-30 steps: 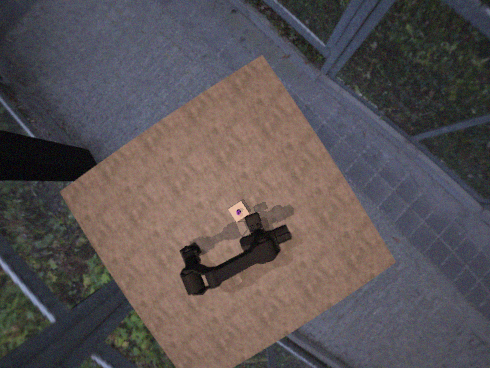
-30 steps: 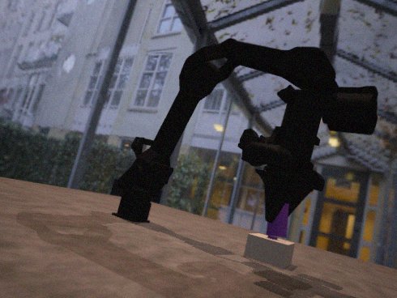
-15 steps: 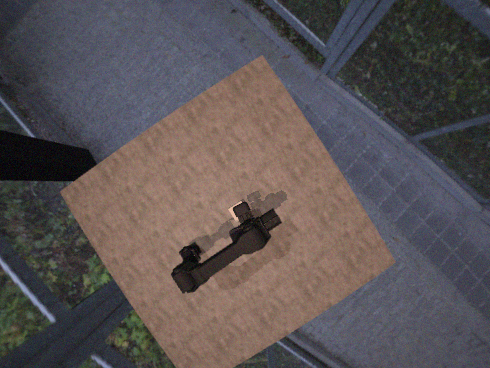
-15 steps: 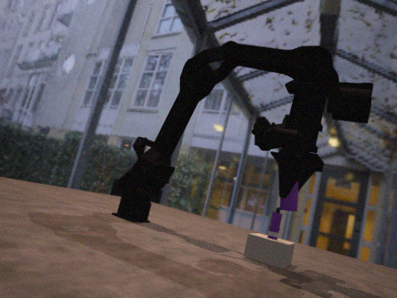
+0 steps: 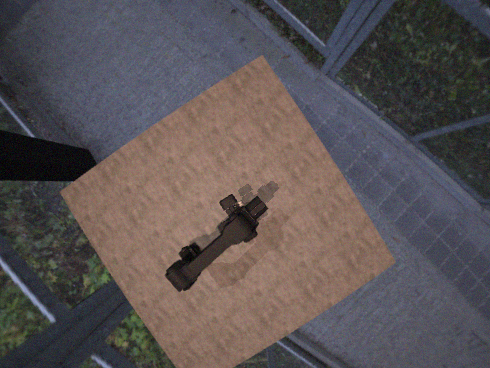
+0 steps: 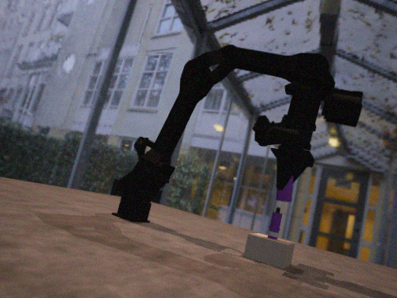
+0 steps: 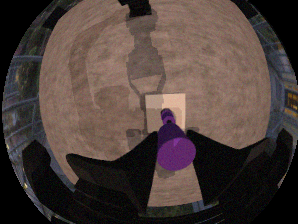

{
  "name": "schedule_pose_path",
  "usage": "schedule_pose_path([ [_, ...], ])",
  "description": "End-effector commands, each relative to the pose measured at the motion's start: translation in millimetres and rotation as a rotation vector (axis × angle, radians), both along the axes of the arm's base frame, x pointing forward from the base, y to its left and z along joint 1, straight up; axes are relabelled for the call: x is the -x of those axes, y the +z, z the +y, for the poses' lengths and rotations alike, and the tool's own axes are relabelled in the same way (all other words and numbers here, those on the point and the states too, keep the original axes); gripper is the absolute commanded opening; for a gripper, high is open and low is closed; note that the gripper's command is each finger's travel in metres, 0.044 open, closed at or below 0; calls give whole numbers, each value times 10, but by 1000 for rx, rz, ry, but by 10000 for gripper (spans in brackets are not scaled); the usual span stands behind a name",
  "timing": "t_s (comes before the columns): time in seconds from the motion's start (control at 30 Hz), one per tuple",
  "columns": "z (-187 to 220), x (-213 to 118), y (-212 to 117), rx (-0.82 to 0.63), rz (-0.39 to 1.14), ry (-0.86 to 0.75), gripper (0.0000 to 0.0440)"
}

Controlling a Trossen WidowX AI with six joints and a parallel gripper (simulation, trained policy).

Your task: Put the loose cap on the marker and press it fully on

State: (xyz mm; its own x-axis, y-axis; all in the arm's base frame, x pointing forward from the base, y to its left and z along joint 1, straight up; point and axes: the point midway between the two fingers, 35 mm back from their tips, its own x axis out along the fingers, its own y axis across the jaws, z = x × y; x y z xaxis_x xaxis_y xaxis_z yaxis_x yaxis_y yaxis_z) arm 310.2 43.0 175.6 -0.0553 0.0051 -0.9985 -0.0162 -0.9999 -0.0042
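The gripper point(image 6: 284, 183) point(image 7: 172, 134) is closed around the purple cap point(image 6: 286, 194) point(image 7: 176, 154), holding it above the marker point(image 6: 275, 223) point(image 7: 167, 115), with a gap between them in the exterior view. The marker stands upright, dark tip up, in the pale block point(image 5: 240, 204) point(image 6: 268, 252) point(image 7: 178, 104), well in from every edge and corner of the table point(image 5: 300, 150) point(image 6: 81, 251) point(image 7: 215, 75).

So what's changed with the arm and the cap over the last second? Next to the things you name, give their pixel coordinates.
The cap point(image 6: 284, 193) point(image 7: 176, 152) has risen and moved across toward the marker point(image 6: 275, 222) point(image 7: 167, 115), still gripped in the fingers point(image 6: 285, 172). The marker and holder block point(image 6: 267, 251) point(image 7: 177, 102) stayed put.
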Motion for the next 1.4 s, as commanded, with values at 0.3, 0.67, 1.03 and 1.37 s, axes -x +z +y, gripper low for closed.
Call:
schedule_pose_path([
  [0.3, 36, 50, -150, 1, 41, 20, 0],
  [0.67, 18, 67, -405, -13, 74, 47, 0],
  [1.03, 17, 77, -686, -19, 90, 99, 54],
  [1.37, 23, 207, -728, -34, 133, 122, 102],
])
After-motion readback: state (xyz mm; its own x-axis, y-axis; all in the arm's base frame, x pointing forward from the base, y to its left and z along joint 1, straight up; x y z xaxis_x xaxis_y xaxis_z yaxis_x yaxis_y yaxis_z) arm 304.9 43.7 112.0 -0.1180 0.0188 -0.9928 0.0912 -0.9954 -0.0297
